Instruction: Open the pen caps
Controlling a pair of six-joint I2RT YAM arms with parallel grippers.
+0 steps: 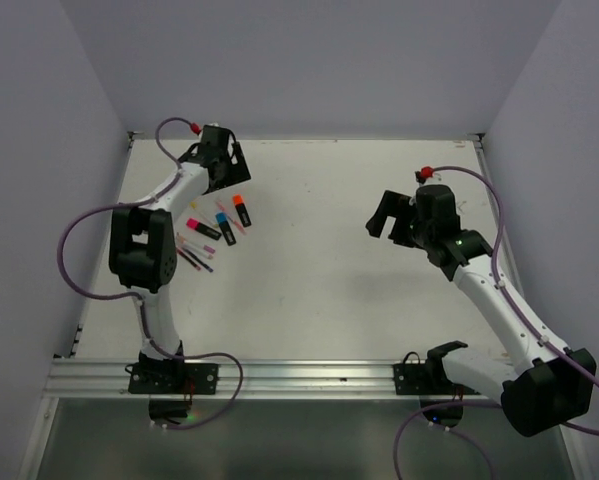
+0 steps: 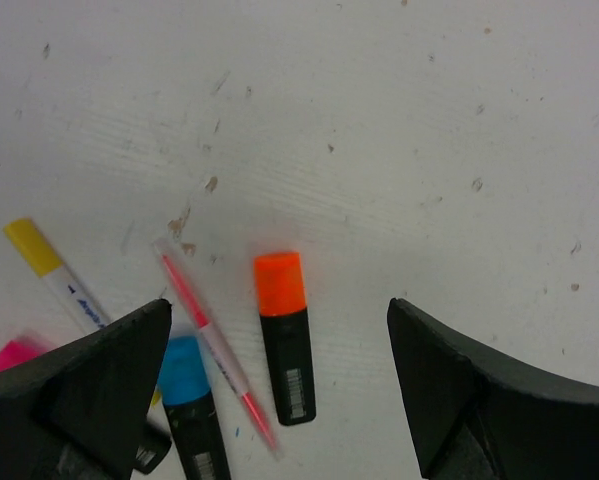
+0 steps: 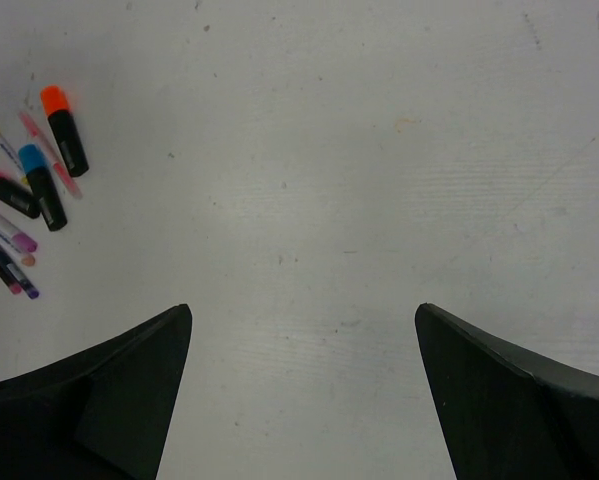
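Several capped pens lie in a cluster on the white table at the left. A stubby black highlighter's orange cap lies straight below the gap of my left gripper, which hovers open above it without touching. Left of it lie a thin pink pen, a highlighter with a blue cap, a white pen with a yellow cap and a pink cap half hidden by my finger. My right gripper hangs open over bare table, far right of the cluster; the orange cap shows at its view's left edge.
Grey walls close the table in on three sides. A metal rail runs along the near edge, carrying both arm bases. More thin pens, pink and dark, lie at the near side of the cluster.
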